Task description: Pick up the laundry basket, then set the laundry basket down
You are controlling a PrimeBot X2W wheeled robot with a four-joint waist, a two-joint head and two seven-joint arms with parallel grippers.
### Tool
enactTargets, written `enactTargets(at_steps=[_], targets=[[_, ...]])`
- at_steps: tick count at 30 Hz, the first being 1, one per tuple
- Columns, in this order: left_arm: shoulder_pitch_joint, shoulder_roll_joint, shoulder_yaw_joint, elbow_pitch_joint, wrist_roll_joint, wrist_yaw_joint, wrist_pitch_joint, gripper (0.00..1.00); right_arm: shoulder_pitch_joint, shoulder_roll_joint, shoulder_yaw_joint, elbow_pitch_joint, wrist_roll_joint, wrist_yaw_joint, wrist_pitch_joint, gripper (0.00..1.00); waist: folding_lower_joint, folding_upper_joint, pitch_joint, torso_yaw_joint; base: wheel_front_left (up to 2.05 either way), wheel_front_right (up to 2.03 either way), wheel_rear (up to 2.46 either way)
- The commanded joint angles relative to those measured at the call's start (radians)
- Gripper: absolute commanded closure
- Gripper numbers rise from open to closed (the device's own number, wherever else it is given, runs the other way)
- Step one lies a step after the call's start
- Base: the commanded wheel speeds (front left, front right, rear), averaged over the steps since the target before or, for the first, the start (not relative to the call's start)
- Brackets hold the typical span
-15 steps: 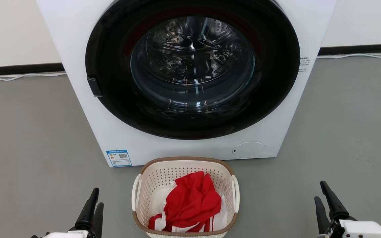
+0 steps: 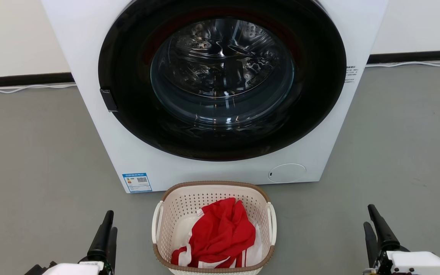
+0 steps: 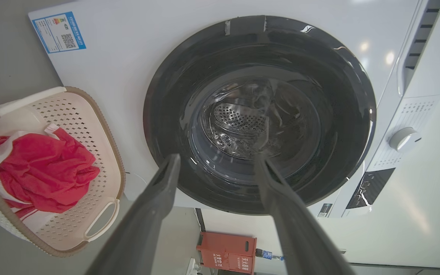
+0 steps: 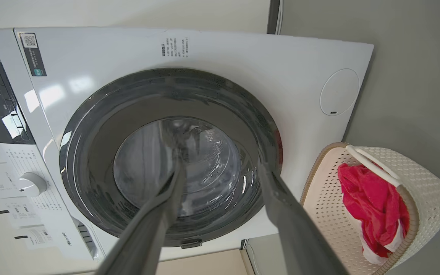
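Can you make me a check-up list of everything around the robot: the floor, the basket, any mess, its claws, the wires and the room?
Surface: grey floor, smooth.
Job's things: laundry basket stands on the floor in front of the washing machine, with a red and white cloth inside.
Clutter: nothing seen.
Grippers: left gripper and right gripper are both open, holding nothing, one on each side of the basket and apart from its handles.
Cables: white cable along the foot of the wall.
Surroundings: pale wall with dark skirting; the machine's door is shut; red box beyond the machine.
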Motion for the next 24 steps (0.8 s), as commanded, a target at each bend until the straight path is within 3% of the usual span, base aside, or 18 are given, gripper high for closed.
enactTargets(at_steps=[1,11,24], targets=[[-0.024,0.006,0.003,-0.041,0.023,0.007,-0.012,0.0,-0.031,-0.008,0.005,-0.037,-0.027,0.002,-0.013,0.0,-0.0002,-0.0001,0.0,0.0,0.0,0.0,0.0],[-0.023,0.008,-0.008,-0.094,0.155,0.035,-0.038,0.0,-0.031,-0.009,0.014,-0.066,-0.157,0.003,-0.039,0.0,-0.0002,-0.0001,0.003,-0.001,0.0,0.0,0.0],[-0.016,0.01,-0.057,-0.152,0.45,0.092,-0.076,0.0,-0.03,-0.01,0.046,-0.113,-0.386,0.003,-0.078,0.0,-0.0002,-0.0001,0.004,-0.001,0.0,0.0,0.0]])
